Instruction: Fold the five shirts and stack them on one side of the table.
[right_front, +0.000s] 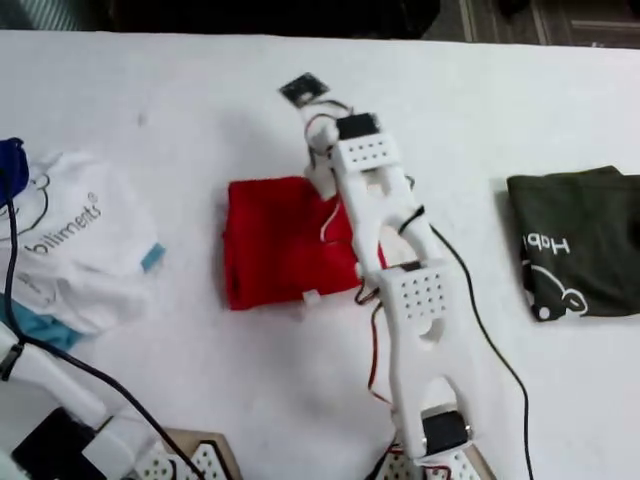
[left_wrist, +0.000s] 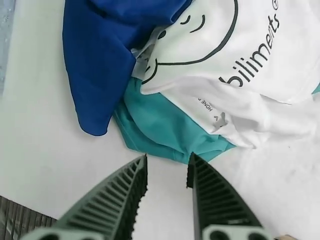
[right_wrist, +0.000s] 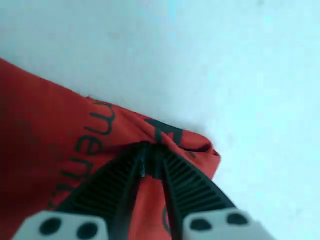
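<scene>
Red cotton shirt, folded into a rectangle, lies mid-way across the white table. Right gripper is clamped on its printed corner, probably to drag it toward the folded dark green shirt. Left gripper, narrowly parted and empty, hangs beside the unfolded white shirt, teal shirt and blue shirt

The white table took up most of the high view. Beyond its far edge lay a dark floor strip, with a lighter lined floor section toward one corner. In the left wrist view, a dark ribbed surface adjoined the table's edge.
</scene>
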